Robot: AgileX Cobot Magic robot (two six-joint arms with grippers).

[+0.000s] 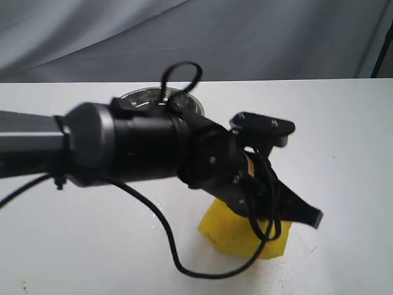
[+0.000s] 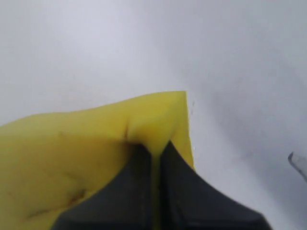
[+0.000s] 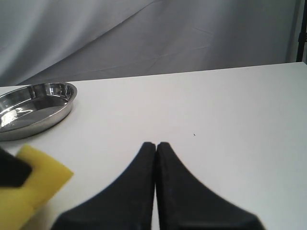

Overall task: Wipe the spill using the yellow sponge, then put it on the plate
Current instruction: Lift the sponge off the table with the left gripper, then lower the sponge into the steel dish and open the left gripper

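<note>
The yellow sponge (image 1: 242, 233) is held above the white table near the front, right of the middle. My left gripper (image 2: 152, 147) is shut on the sponge (image 2: 86, 153), pinching its foam into a fold between the fingers. The left arm (image 1: 123, 147) reaches across the exterior view and hides part of the plate (image 1: 141, 97) behind it. In the right wrist view the steel plate (image 3: 36, 108) lies beyond the sponge (image 3: 33, 184). My right gripper (image 3: 156, 144) is shut on nothing, above bare table. No amber spill shows in any view.
A grey cloth backdrop (image 1: 245, 37) hangs behind the table's far edge. A black cable (image 1: 166, 239) loops from the left arm down over the table in front of the sponge. A dark stand leg (image 1: 384, 43) shows at the far right.
</note>
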